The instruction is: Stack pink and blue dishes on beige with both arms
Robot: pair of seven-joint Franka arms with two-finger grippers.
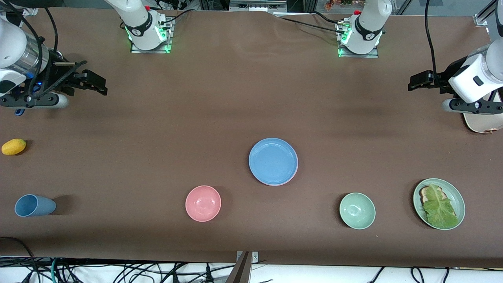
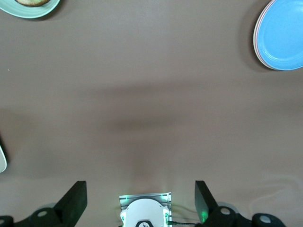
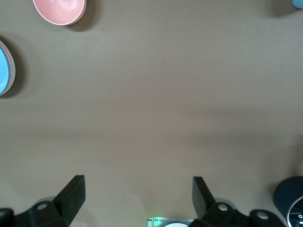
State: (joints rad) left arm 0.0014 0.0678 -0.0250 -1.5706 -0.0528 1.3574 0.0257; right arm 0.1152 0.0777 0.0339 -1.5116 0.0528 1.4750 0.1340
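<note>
The sky blue plate (image 1: 273,160) lies near the table's middle, on top of a stack. A pale pink plate's rim (image 1: 292,179) peeks out beneath it. I cannot tell whether a beige plate lies under them. The stack also shows in the left wrist view, blue plate (image 2: 284,35), and at the edge of the right wrist view, blue plate (image 3: 4,71). My right gripper (image 1: 100,84) hangs open and empty over the right arm's end of the table, right gripper (image 3: 137,196). My left gripper (image 1: 414,82) hangs open and empty over the left arm's end, left gripper (image 2: 141,198).
A pink bowl (image 1: 203,203), a mint bowl (image 1: 357,210) and a mint plate with lettuce on bread (image 1: 439,203) lie nearer the front camera. A blue cup (image 1: 33,205) lies on its side, a yellow fruit (image 1: 13,146) close by. A cream flat object (image 1: 481,122) lies under the left arm.
</note>
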